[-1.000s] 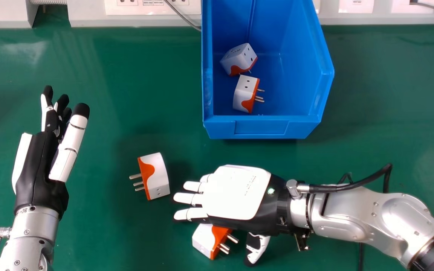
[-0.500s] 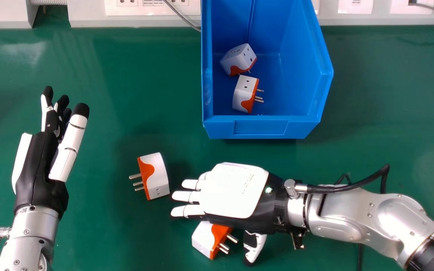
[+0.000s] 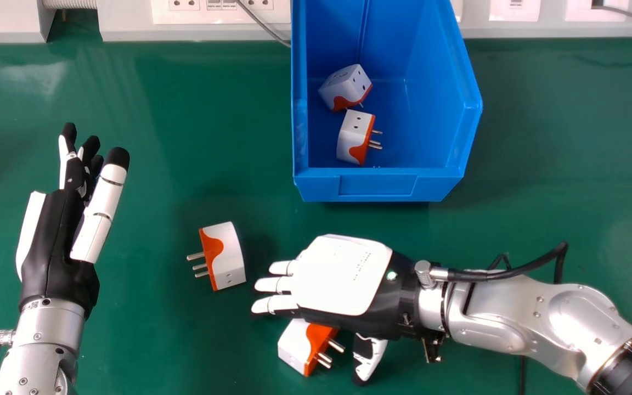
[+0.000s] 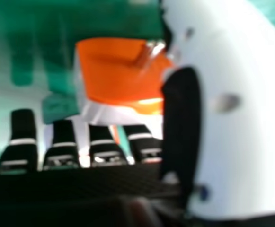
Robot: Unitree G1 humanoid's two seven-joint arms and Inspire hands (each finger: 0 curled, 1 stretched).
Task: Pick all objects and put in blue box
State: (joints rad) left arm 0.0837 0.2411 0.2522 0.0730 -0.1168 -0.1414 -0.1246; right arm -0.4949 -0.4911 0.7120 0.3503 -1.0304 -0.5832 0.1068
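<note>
Right now the right hand (image 3: 343,274) is open, palm down and low over the worktop (image 3: 212,137), its fingers extended and the thumb held apart from them. One white-and-orange plug adapter (image 3: 294,345) lies partly under it; in the right hand view, the orange side shows beyond the fingertips, next to the thumb. Just past the fingertips lies a second plug adapter (image 3: 231,255), its three pins pointing toward the left hand (image 3: 55,236), which is open at the left side of the head view.

That makes two adapters out on the worktop. Farther off, the one blue box (image 3: 379,189) holds two more: a tilted adapter (image 3: 340,88) and, nearer its front wall, another adapter (image 3: 351,137) with three pins showing. Four adapters altogether, two inside and two outside.
</note>
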